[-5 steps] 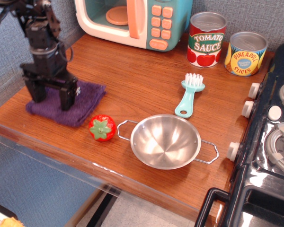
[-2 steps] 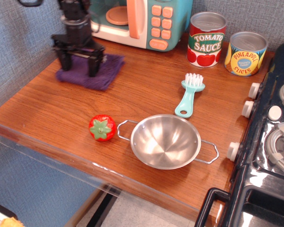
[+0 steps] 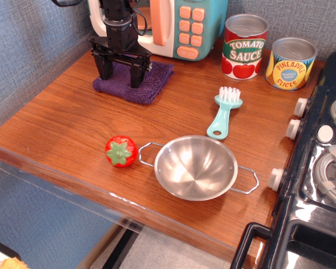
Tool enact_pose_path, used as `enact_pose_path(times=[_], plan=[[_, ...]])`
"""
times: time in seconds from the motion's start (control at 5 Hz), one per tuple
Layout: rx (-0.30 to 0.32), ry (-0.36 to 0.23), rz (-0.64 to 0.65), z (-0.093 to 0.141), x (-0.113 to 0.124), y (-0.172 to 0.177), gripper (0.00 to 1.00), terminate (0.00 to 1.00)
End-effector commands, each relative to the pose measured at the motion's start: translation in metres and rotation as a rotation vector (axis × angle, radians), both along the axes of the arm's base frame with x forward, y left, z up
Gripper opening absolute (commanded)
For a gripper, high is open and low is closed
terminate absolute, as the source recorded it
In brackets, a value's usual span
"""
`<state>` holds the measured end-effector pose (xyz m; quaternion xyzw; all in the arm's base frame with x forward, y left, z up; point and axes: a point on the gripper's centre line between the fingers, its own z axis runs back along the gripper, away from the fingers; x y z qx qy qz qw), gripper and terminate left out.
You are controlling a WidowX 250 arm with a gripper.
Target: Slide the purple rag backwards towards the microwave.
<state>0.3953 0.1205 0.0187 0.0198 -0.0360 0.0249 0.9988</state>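
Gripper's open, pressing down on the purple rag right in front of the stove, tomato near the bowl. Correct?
Not quite. In the observation.image view, the purple rag under the open gripper lies in front of the microwave, not the stove. The tomato is indeed beside the bowl.

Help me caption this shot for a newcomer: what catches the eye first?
The black gripper stands open, fingers pressed down on the purple rag at the back left, right before the teal microwave. Nearer the front sit a shiny steel bowl and a red tomato; two bright cans stand at the back right.
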Motion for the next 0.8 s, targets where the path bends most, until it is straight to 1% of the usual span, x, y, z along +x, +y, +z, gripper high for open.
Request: enact_pose_path(times=[0.0,0.2,0.4,0.6], plan=[[-0.007,-0.146,0.026,0.11,0.01,-0.008,1.0,0.0],[-0.002,-0.16,0.019,0.131,0.001,-0.008,1.0,0.0],[-0.004,-0.141,0.03,0.13,-0.021,0.002,1.0,0.0],[-0.004,-0.141,0.03,0.13,-0.021,0.002,1.0,0.0]])
